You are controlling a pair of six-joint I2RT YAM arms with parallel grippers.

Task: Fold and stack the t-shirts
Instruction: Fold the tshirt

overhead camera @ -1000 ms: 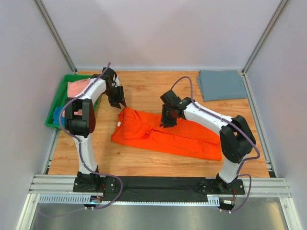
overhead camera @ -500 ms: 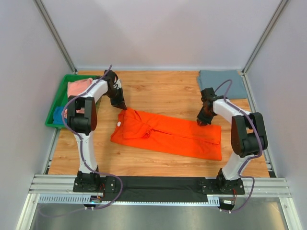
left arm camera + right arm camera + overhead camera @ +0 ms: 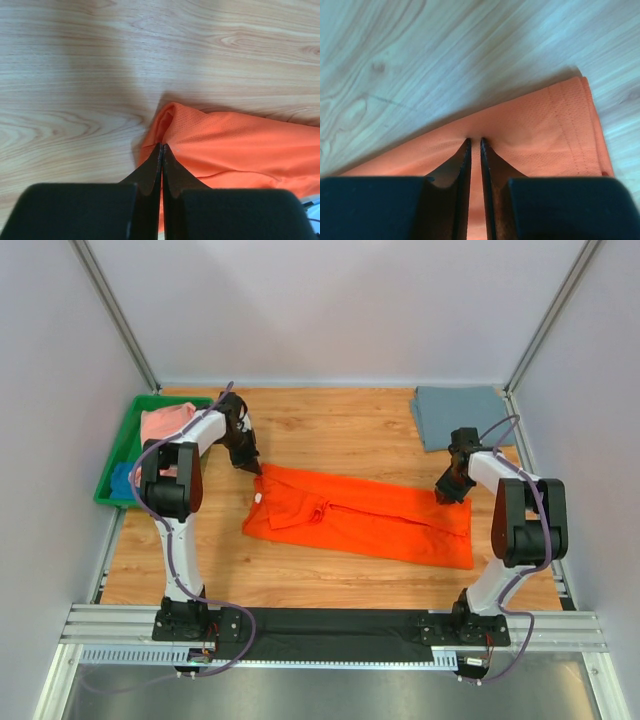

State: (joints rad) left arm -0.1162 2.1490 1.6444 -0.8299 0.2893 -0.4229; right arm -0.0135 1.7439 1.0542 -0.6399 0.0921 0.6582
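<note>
Swung outward over the last second, the right hand (image 3: pixel 446 492) is now set at the far corner of the orange t-shirt (image 3: pixel 360 520), on the end away from the green tray (image 3: pixel 112 462). The garment itself has been shifted slightly away from that tray. The shirt is laid flat on the wooden surface (image 3: pixel 330 425), apparently folded lengthwise into a long band, with its shoulder end nearest the tray. The left hand (image 3: pixel 250 466) is seen clenched on the corner closest to the tray, the cloth puckered up into its closed tips in the wrist view. The right hand is likewise pinched on a thin ridge of fabric near the hem, with only a sliver left between its fingers (image 3: pixel 461 159). Both forearms are angled steeply down, so that the fingertips are brought to the surface. The mesh cloth is judged light, limp and liable to sag or slip, so corners and stitched edges are best taken and both ends lifted together. A grey-blue t-shirt (image 3: pixel 462 417) is left folded at the back, well apart from the tray.
</note>
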